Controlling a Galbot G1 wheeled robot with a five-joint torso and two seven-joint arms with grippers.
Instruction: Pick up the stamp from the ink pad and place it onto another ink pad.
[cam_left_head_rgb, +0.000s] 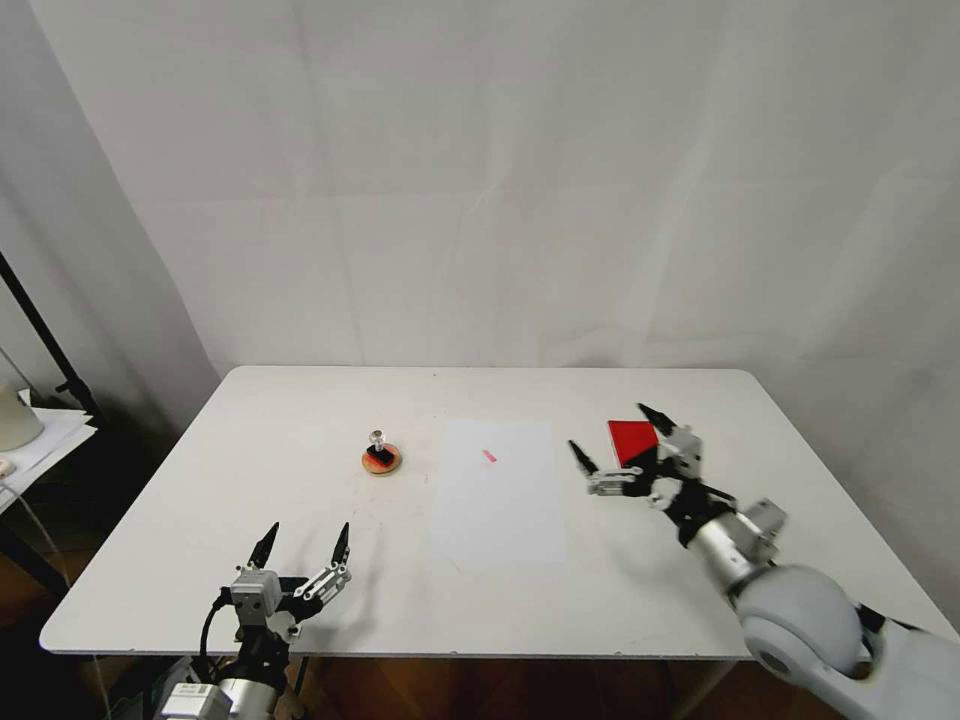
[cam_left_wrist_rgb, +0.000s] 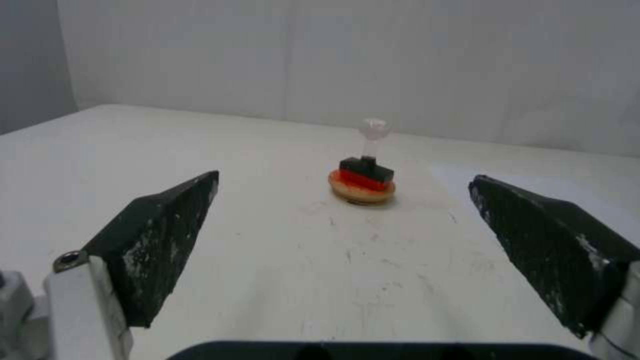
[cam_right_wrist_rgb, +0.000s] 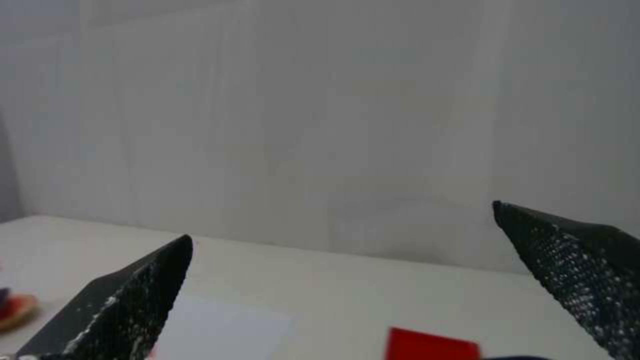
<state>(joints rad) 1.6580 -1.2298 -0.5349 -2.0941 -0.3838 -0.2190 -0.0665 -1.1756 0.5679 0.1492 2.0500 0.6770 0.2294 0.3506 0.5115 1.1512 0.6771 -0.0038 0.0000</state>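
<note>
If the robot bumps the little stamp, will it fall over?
Probably yes. The stamp looks top-heavy: a thin clear stem and round knob above a small black base, so a sideways nudge could tip it. It also stands on the small round ink pad, not the flat table, so it might slide off.

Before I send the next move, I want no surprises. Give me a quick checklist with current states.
1. Stamp upright on round ink pad: ok.
2. Left gripper jaws open and empty: ok.
3. Right gripper jaws open and empty, beside red ink pad: ok.
4. Visible face of red ink pad bare: ok.
5. Straight path from left gripper to stamp free: ok.
6. Stamp stuck to the round ink pad: cannot tell.
</note>
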